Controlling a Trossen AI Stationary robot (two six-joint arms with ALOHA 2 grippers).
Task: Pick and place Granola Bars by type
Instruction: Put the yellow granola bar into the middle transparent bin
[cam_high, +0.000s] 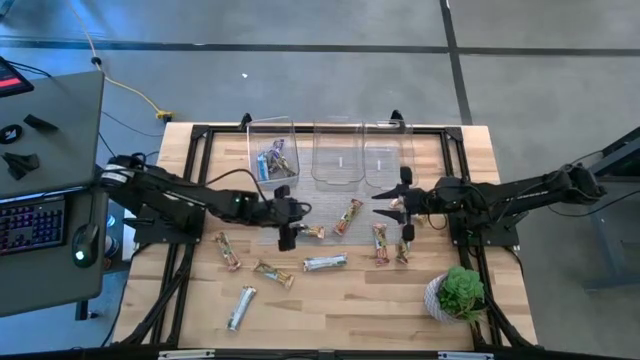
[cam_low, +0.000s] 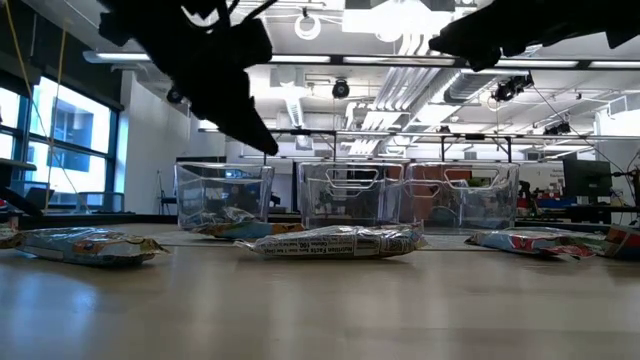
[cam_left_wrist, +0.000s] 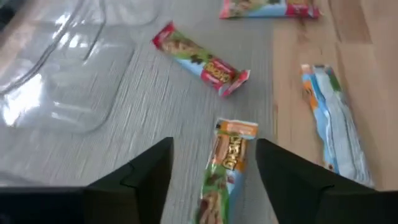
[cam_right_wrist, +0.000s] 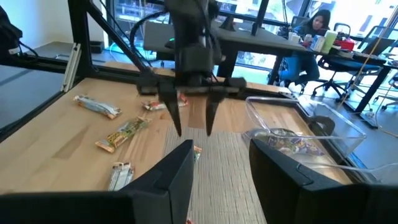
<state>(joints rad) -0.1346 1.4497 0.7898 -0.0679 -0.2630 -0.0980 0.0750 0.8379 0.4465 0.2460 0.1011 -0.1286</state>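
My left gripper (cam_high: 288, 238) hangs open over the grey mat, fingers pointing down. In its wrist view (cam_left_wrist: 214, 147) a red-orange-green granola bar (cam_left_wrist: 225, 169) lies flat on the mat below, between the two fingers, and they stand clear of it. That bar (cam_high: 312, 232) sits just right of the gripper from above. My right gripper (cam_high: 384, 202) is open above the table near the right bin, facing the left arm, and holds nothing (cam_right_wrist: 221, 149). Other bars lie loose: red-orange-green ones (cam_high: 348, 216) (cam_high: 380, 243) (cam_high: 228, 252) and silver-white ones (cam_high: 325, 263) (cam_high: 241, 307).
Three clear bins stand in a row at the far edge. The left bin (cam_high: 272, 150) holds purple and blue bars, while the middle bin (cam_high: 338, 152) and right bin (cam_high: 388, 152) show none. A green potted plant (cam_high: 458, 293) sits at the near right. A desk with a keyboard (cam_high: 30, 225) lies beyond the table's left.
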